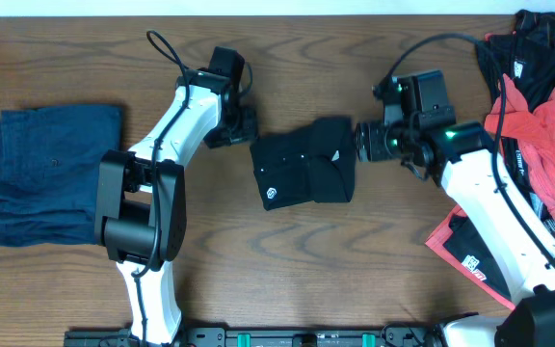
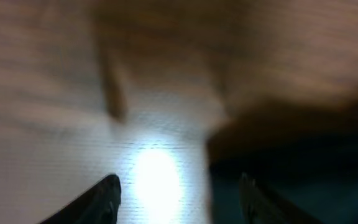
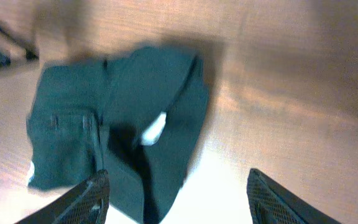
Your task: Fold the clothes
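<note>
A folded black garment [image 1: 306, 172] lies at the table's middle, a small white logo on its lower left; it also shows in the right wrist view [image 3: 123, 124]. My left gripper [image 1: 237, 125] is open and empty, just left of the garment's upper left corner. Its wrist view is blurred: bare wood between the fingers [image 2: 176, 193], dark cloth [image 2: 291, 162] at right. My right gripper [image 1: 362, 140] is open and empty beside the garment's upper right corner; in its wrist view [image 3: 178, 196] the left finger sits over the cloth's edge.
A folded navy garment [image 1: 51, 173] lies at the far left. A heap of red and black clothes [image 1: 533, 106] fills the right side, under and behind the right arm. The table's far edge runs along the top.
</note>
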